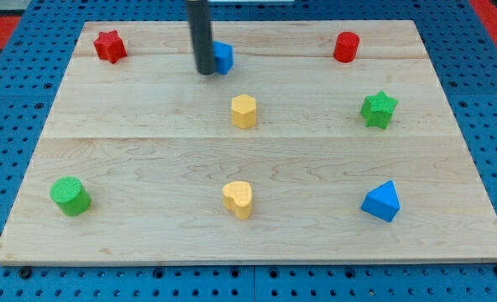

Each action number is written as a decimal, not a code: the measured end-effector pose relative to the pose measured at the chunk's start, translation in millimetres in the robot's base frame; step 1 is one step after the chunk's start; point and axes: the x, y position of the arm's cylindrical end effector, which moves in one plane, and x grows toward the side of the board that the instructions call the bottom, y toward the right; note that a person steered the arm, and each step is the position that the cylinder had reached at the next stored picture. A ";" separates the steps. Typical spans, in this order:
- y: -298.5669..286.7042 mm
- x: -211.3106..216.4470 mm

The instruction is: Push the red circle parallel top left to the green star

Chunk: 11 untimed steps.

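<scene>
My tip (206,72), a bare rod that grasps nothing, sits against the blue block's (223,57) left side, well apart from the red circle (346,47), which already lies up-left of the green star (379,109).

The rod (205,38) hides the blue block's (223,57) left side, shape unclear

circle (346,47) top right | star (379,109) below it | my tip (206,72) well left
</scene>
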 end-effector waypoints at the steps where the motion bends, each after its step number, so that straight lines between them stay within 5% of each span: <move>1: 3.4 -17.5; 6: 110.4 -0.6; 8: 162.5 -72.6; 9: 232.7 -91.4; 11: 138.5 9.4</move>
